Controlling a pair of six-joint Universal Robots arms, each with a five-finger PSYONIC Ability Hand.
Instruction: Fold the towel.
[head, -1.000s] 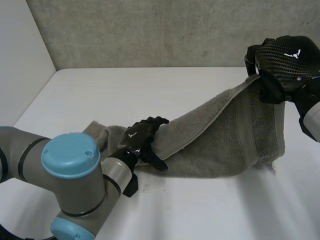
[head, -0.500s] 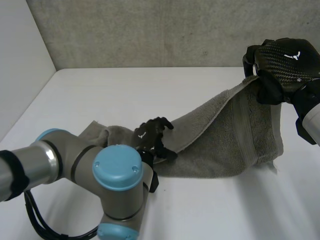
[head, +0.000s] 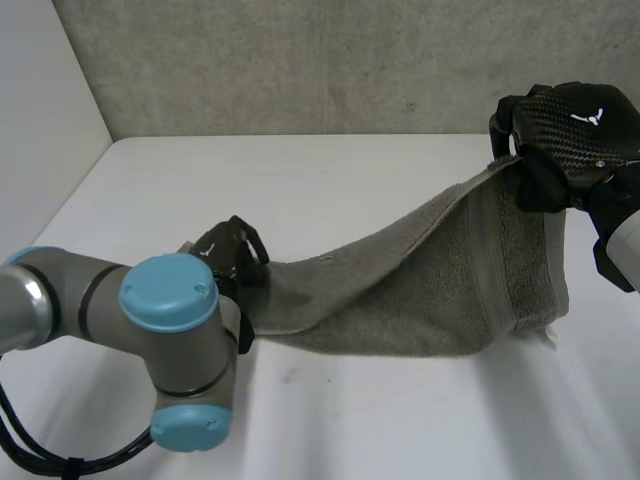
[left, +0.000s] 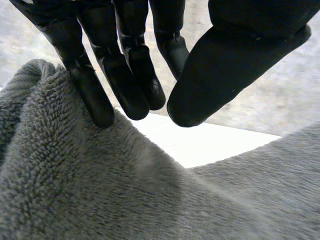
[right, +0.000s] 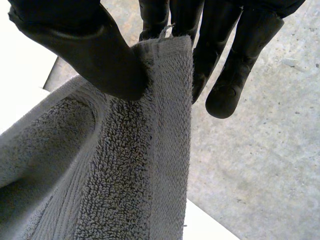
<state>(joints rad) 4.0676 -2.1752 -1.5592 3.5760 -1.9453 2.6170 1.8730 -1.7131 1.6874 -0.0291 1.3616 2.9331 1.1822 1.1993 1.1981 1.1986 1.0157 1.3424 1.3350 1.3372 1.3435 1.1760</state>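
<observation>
While left hand (head: 230, 250) fingers (left: 125, 75) close on towel (head: 430, 290) — right hand (head: 565, 130) pinches it.

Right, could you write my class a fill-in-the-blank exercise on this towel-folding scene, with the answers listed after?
1. The right hand pinches one raised end of the towel between its fingers and its ___.
2. The towel's colour is ___.
3. The left hand, its fingers bent at the towel's low end, is ___ rather than opening.
4. The table under the towel is ___ in colour.

Missing words: thumb; grey; closing; white.
</observation>
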